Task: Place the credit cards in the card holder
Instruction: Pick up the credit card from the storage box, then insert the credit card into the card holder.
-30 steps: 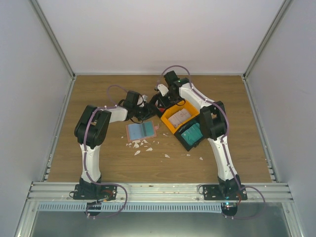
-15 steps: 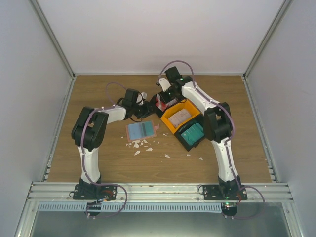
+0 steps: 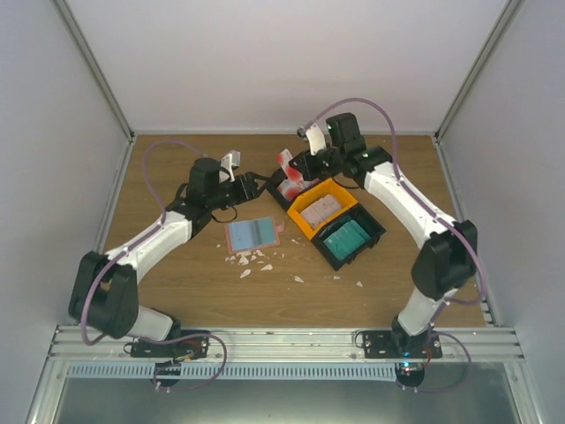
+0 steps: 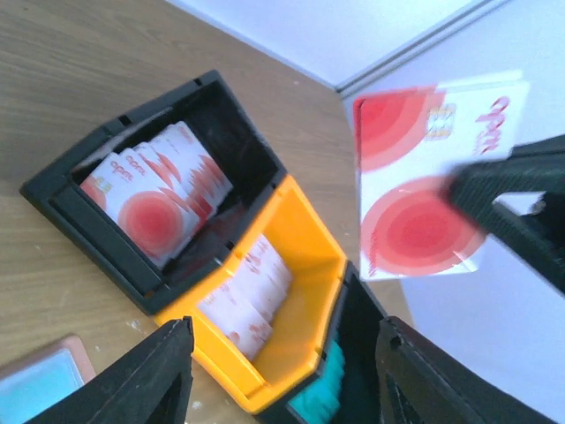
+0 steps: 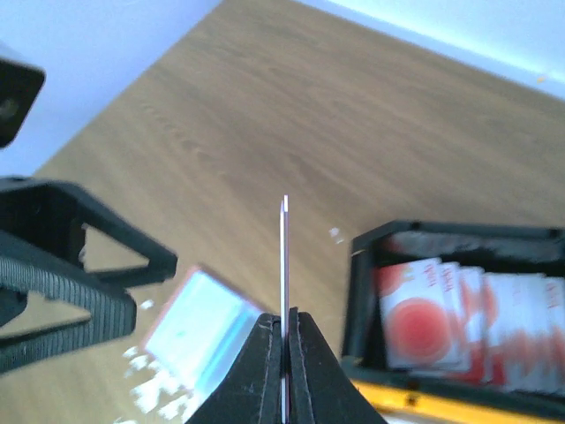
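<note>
The card holder (image 3: 253, 232) lies open on the table, light blue inside, and shows in the right wrist view (image 5: 199, 331). My right gripper (image 3: 298, 168) is shut on a red-and-white credit card (image 3: 287, 177), held above the black bin of red-and-white cards. That card is edge-on in the right wrist view (image 5: 284, 256) and face-on in the left wrist view (image 4: 428, 177). More red-and-white cards (image 4: 150, 208) stand in a black bin. Pale cards (image 4: 252, 287) fill the orange bin and teal cards (image 3: 344, 237) another black bin. My left gripper (image 3: 259, 185) is open and empty beside the held card.
The black bin (image 3: 281, 196), the orange bin (image 3: 340, 190) and the second black bin (image 3: 375, 228) stand in a row right of the holder. Small white scraps (image 3: 252, 259) lie in front of the holder. Grey walls enclose the table on three sides.
My right gripper has risen from the black bin with a red-and-white card in it. My left arm has risen with its elbow swinging out to the left, its gripper staying beside the bins.
</note>
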